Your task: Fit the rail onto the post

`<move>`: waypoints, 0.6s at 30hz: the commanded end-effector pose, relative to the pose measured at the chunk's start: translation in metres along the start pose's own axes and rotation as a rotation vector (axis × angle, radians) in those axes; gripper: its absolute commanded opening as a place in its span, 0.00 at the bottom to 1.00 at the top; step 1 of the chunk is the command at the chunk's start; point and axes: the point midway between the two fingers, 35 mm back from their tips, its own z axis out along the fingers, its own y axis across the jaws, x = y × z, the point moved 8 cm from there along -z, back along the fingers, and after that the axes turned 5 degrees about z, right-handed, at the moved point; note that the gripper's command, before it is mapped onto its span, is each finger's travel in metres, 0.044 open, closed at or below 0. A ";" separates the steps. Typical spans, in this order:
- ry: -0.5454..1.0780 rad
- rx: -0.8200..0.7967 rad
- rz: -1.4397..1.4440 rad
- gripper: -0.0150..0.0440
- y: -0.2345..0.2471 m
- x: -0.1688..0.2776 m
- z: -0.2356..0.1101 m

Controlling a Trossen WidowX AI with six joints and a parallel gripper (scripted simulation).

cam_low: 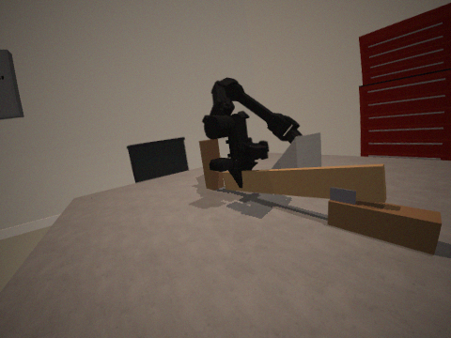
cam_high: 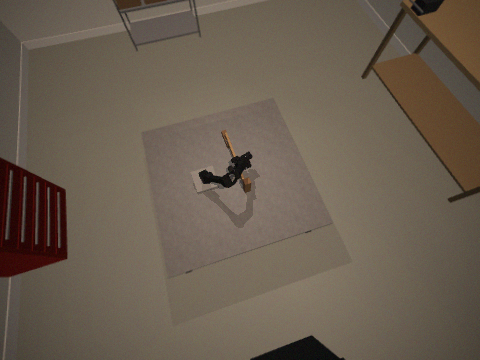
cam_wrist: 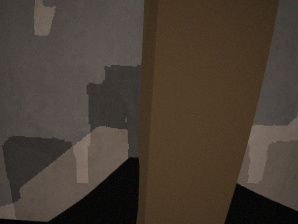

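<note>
Right now the end effector (cam_low: pixel 237 176) is clamped on the rail (cam_low: pixel 310 180) near its lower end, just beside the post (cam_low: pixel 209 161), around the middle of the tabletop (cam_low: pixel 188 263); its other end rests on the footboard block (cam_low: pixel 385 222)

Beige floor, pale walls; red drawer cabinet (cam_high: pixel 30 220), wooden shelving (cam_high: pixel 430 105), metal rack (cam_high: pixel 134 35), grey mat (cam_high: pixel 280 220).

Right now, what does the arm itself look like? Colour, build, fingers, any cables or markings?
The arm is matte black all over, built of chunky, blocky links with rounded joints, on a pale grey base plate. The gripper is black too, with a boxy body and narrow tapered fingers. No cables, labels or markings can be made out.
</note>
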 end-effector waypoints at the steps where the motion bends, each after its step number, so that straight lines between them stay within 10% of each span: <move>1: -0.008 0.007 -0.004 0.25 -0.002 -0.001 -0.005; 18: -0.009 0.007 -0.004 0.25 -0.003 -0.001 -0.014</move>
